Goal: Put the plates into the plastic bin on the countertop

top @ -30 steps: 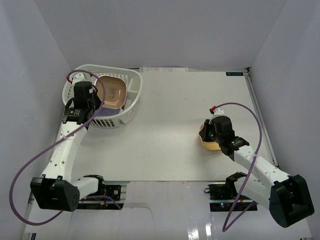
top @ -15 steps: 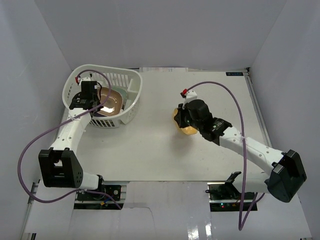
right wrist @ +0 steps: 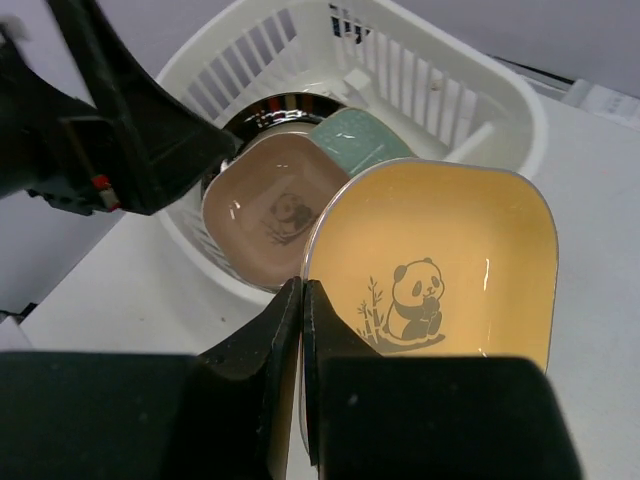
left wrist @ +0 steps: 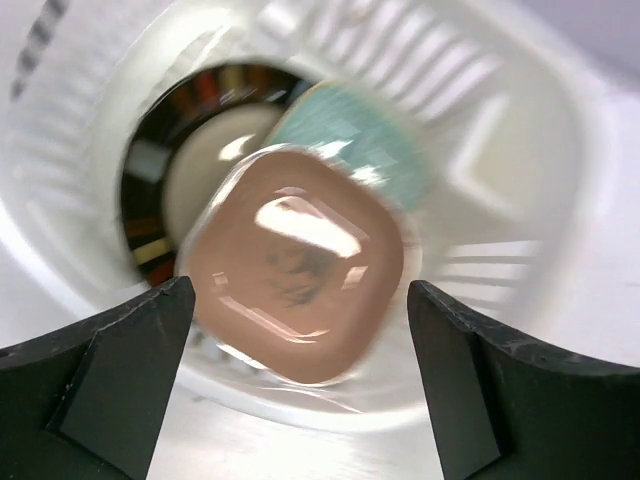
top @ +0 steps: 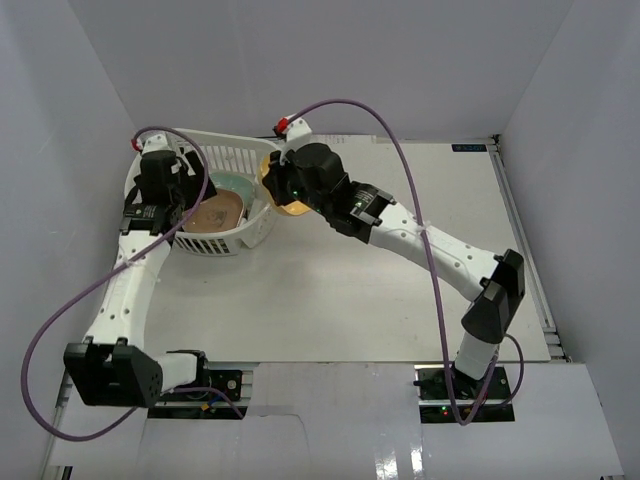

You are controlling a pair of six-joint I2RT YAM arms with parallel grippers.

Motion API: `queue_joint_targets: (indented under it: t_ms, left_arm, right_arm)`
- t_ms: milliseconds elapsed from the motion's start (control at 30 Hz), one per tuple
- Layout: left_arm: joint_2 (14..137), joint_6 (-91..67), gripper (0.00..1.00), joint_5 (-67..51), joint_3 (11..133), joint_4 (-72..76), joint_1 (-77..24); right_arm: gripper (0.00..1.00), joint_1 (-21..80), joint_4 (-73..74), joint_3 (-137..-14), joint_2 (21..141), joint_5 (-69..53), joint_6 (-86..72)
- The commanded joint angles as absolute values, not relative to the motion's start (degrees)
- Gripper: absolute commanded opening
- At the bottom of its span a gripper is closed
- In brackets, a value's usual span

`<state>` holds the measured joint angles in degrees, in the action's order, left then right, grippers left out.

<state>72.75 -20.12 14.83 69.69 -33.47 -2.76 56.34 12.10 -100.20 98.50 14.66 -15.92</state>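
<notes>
The white plastic bin [top: 243,236] stands at the back left of the countertop [top: 400,270]. Inside it a brown-pink plate [top: 216,212] lies on a mint plate [top: 236,185] and a round dark-rimmed plate [left wrist: 150,170]. My left gripper [left wrist: 300,290] hangs open above the brown-pink plate [left wrist: 300,265], its jaws wide apart with nothing between them. My right gripper [right wrist: 302,285] is shut on the edge of a yellow panda plate [right wrist: 450,240], holding it tilted over the bin's right rim [right wrist: 505,105]. In the top view the yellow plate [top: 291,208] shows beside the rim.
White walls close in the countertop on three sides. The left arm's black wrist [right wrist: 120,130] hovers over the bin's left side, across the bin from the right gripper [top: 288,186]. Purple cables [top: 400,160] loop from both arms. A blue label [top: 467,148] sits at the back right.
The left gripper has opened and let go of the brown-pink plate, which now lies in the bin. The right arm has carried the yellow plate from the right side to the bin's rim.
</notes>
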Motion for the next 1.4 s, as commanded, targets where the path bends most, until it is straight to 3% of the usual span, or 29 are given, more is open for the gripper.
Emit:
queue_joint_targets:
  t_ms: [0,100,333,700,800,833,933,1067,1200,1300,1367]
  left_arm:
    - [62.3,-24.7,0.98,1.7,73.7,-25.9,-2.9]
    - [55.0,-27.3,0.98,-4.5,74.4,-21.2,-2.9]
    - [52.9,-26.6,0.98,-11.2,82.3,-25.3,-8.1]
    - [52.6,-27.6,0.98,-15.1,81.8,-25.8,-12.3]
    - [52.9,-28.1,0.98,-15.8,81.5,-25.6,-12.2]
    - [53.1,-28.2,0.98,-16.0,81.5,-25.5,-12.3]
    - [53.5,-28.7,0.98,-16.5,82.0,-25.1,-12.3]
    - [55.0,-27.9,0.98,-15.9,84.5,-25.1,-12.3]
    - [55.5,-27.5,0.98,-16.2,88.1,-25.2,-12.2]
    - [55.5,-28.0,0.98,-17.4,87.9,-25.2,-12.2]
    - [55.5,-28.4,0.98,-19.7,86.4,-25.2,-12.3]
  right_arm:
    - [0.08,57.8,8.5,-105.9,103.3,13.5,-16.8]
    - [0.08,59.3,8.1,-114.0,111.0,12.3,-17.8]
    - [0.08,62.0,5.6,-131.1,126.9,13.5,-20.3]
    - [0.08,64.3,-3.5,-132.6,136.3,15.8,-32.1]
    - [0.22,64.7,-5.5,-134.5,138.3,17.7,-32.3]
    - [0.36,64.8,-6.6,-134.0,138.3,17.8,-32.3]
    - [0.55,64.6,-8.5,-133.2,137.7,17.5,-32.2]
    - [0.62,64.1,-9.5,-133.0,135.1,17.2,-29.9]
    - [0.61,62.7,-10.4,-123.6,126.1,16.1,-26.1]
    - [0.57,62.5,-15.8,-105.4,114.2,15.9,-22.6]
    - [0.47,62.6,-21.7,-90.1,104.4,15.4,-21.7]
